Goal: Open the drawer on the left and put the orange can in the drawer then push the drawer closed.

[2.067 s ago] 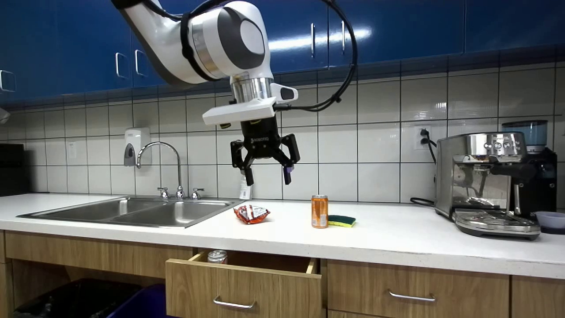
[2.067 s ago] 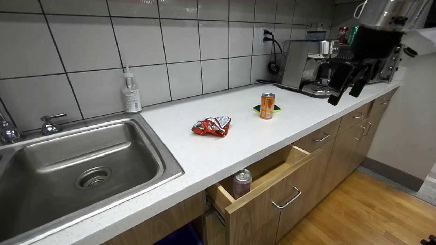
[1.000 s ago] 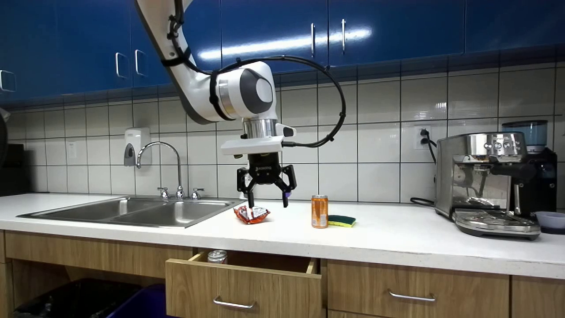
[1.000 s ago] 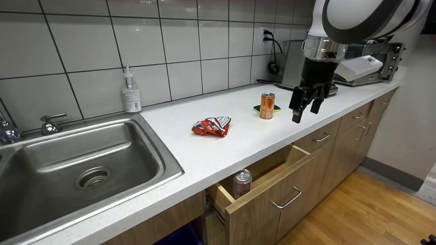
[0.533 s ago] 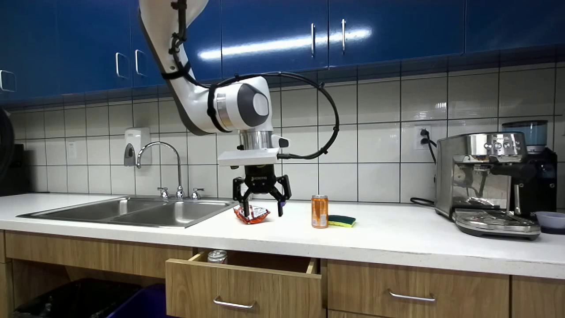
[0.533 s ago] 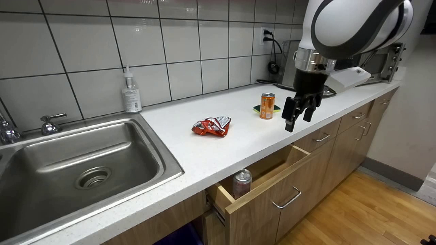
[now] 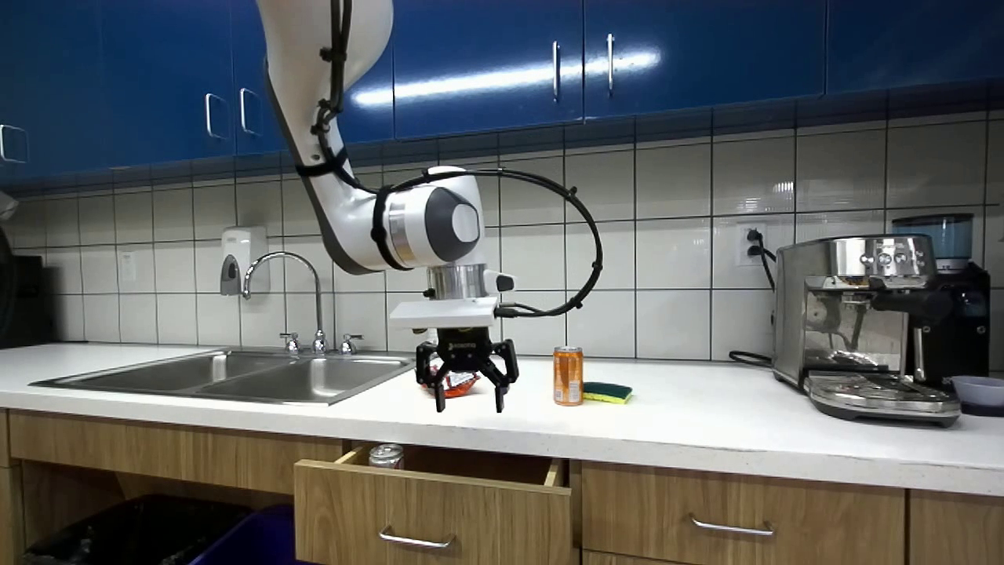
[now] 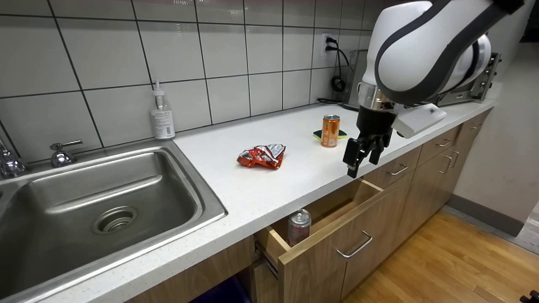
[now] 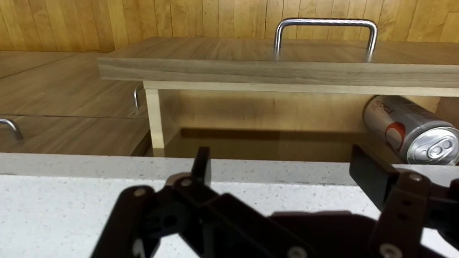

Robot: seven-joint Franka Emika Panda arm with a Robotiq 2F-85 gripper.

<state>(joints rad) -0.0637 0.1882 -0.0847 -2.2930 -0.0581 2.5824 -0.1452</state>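
The drawer (image 7: 433, 506) stands pulled out below the counter in both exterior views (image 8: 320, 263). Its front and bar handle also show in the wrist view (image 9: 251, 71). A silvery can (image 8: 299, 227) is inside it at one end, also seen in the wrist view (image 9: 401, 125). The orange can (image 7: 568, 377) stands upright on the counter in both exterior views (image 8: 330, 131); it is out of the wrist view. My gripper (image 7: 470, 406) points down, open and empty, above the counter's front edge near the open drawer (image 8: 363, 167). Its fingertips are wide apart in the wrist view (image 9: 279, 154).
A crumpled red packet (image 8: 262, 156) lies on the counter. A green and yellow sponge (image 7: 608, 392) is beside the orange can. The sink (image 8: 113, 202) and an espresso machine (image 7: 871, 314) flank this stretch. The closed drawer (image 7: 737, 510) is to the right.
My open gripper has come down, and in an exterior view also moved left toward the counter edge and drawer. The drawer, the orange can and the silvery can have not moved.
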